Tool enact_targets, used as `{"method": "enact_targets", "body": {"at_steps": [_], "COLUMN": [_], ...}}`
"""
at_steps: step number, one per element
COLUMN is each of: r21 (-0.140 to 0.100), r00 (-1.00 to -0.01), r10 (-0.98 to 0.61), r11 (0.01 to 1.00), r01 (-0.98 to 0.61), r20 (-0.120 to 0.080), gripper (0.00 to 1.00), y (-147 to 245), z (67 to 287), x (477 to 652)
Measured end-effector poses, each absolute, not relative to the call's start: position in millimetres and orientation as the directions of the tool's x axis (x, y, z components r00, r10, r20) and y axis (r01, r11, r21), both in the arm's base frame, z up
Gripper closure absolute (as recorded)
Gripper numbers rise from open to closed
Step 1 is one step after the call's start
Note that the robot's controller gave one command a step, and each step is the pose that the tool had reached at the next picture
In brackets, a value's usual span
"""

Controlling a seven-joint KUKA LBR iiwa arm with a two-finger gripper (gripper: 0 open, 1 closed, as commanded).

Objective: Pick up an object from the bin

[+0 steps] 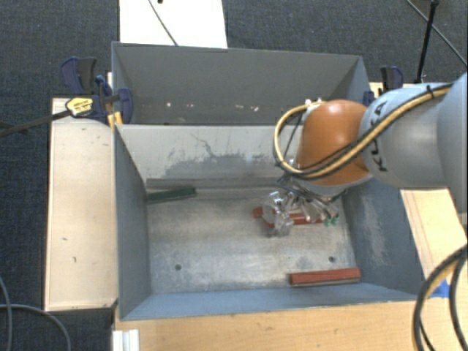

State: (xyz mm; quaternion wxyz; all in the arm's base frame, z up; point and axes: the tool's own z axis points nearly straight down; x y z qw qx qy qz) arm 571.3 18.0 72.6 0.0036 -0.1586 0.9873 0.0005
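Gripper (280, 218) low over small red bar (301, 218) on bin (131, 218) floor, right of centre, near back wall. Gripper opening: cannot tell. Bar looks stiff, light, probably not fragile; best taken across narrow width, mid-length. Longer red-brown bar (325, 276) well apart, at front.

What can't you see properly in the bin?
- Red thing, camera view: the gripper covers its middle, so its shape is unclear.
- Small green bit beside it: too small to name.
- Green strip by the back wall: too small to tell its kind.
- Bin floor's far right corner: hidden under the arm.
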Motion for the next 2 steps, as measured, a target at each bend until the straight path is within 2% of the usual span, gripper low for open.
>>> {"method": "enact_targets", "body": {"at_steps": [1,2], "r21": [-0.001,-0.004], "r00": [-0.958,-0.954], "r10": [-0.287,-0.301], "r11": [0.958,0.954], "r01": [-0.287,-0.301], "r20": [-0.01,-0.013], "gripper": [1.0,1.0], "y": [26,6], "z": [153,230], "x": [547.3,573.7]}}
